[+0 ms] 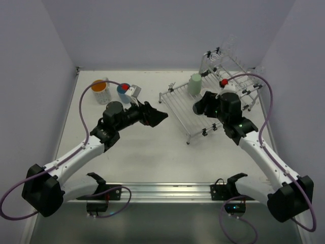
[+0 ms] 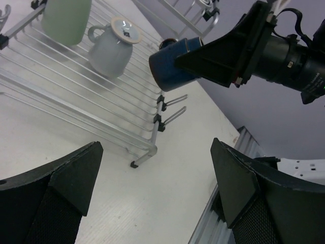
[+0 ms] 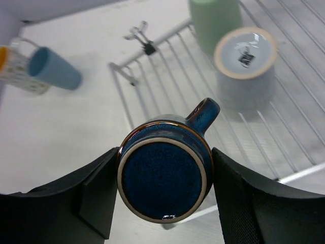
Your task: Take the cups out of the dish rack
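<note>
R end effector (image 3: 163, 190) holds dark blue mug (image 2: 170, 68)

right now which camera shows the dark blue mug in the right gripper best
The right wrist view: the dark blue mug fills the centre, base-on, handle showing, clamped in the right gripper. The left wrist view shows its side, partly behind a finger. Top external: mostly hidden by the arm.

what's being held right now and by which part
The right fingers clamp the dark blue mug across the sides of its body, leaving the handle free. The left fingers are open and hold nothing.
</note>
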Robot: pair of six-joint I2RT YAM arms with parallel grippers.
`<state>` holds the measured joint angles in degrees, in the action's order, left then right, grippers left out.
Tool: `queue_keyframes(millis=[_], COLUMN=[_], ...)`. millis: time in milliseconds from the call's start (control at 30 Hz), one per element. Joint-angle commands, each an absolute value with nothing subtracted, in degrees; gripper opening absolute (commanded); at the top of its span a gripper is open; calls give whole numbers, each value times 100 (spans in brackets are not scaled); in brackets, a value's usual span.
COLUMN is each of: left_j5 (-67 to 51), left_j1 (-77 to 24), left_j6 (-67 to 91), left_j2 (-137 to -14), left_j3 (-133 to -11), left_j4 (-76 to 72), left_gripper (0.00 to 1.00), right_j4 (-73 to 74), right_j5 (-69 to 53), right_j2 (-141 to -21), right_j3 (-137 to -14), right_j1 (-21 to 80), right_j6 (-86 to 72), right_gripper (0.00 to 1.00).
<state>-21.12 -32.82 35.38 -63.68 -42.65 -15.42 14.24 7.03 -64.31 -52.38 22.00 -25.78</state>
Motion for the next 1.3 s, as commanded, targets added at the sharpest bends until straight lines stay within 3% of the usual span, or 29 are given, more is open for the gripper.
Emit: queue_keyframes(millis=[0, 333, 467, 700, 900, 933, 1000, 1033, 1067, 1100, 1133, 1200, 1233, 1267], left_j5=[-2610, -3392, -3708, -3648, -3630, -3656, -3674, -3691, -3665, -3604, -3482, -3210, -2660, -2332], left_j1=[-3313, -3313, -3313, -3305, -3331, -3331, -3331, -3331, -3322, -3314, -3305, -3278, -3278, -3278], left_j6=[3963, 5078, 5624, 5739, 5827, 5853, 5906, 5898, 5880, 5749, 5618, 4840, 4477, 4100], left_j2=[-6469, -6767, -7057, -7365, -7540, -7567, -7637, -7646, -7603, -7550, -7471, -7120, -6945, -6648], left_j3=[-4544, -4157, -4061, -4166, -4307, -4307, -4307, -4307, -4289, -4280, -4324, -4490, -4744, -4885], left_j4=[-2301, -3910, -5042, -5291, -5440, -5484, -5563, -5572, -5503, -5406, -5257, -4084, -3513, -2332], left_gripper=[95, 86, 79, 68, 35, 24, 14, 0, 0, 0, 0, 0, 0, 0], right_j4=[178, -2219, -2926, -3428, -3787, -3962, -4078, -4096, -4070, -4017, -3973, -3877, -3667, -3517], right_j5=[-507, -2836, -3287, -3524, -3726, -3753, -3805, -3814, -3832, -3867, -3885, -3876, -3876, -3859], right_j2=[-5820, -5545, -5835, -6099, -6398, -6451, -6591, -6635, -6671, -6723, -6741, -6715, -6654, -6619], right_j3=[-5002, -4615, -4483, -4333, -4210, -4184, -4131, -4131, -4148, -4157, -4157, -4157, -4175, -4236], right_j1=[2215, 2215, 2224, 2215, 2224, 2215, 2215, 2215, 2224, 2215, 2224, 2215, 2215, 2206], right_j6=[-3127, -4832, -5492, -5809, -6125, -6187, -6336, -6346, -6363, -6355, -6337, -6206, -6118, -5926], right_gripper=[27, 27, 27, 27, 27, 27, 27, 27, 28, 32, 49, 69, 86, 95])
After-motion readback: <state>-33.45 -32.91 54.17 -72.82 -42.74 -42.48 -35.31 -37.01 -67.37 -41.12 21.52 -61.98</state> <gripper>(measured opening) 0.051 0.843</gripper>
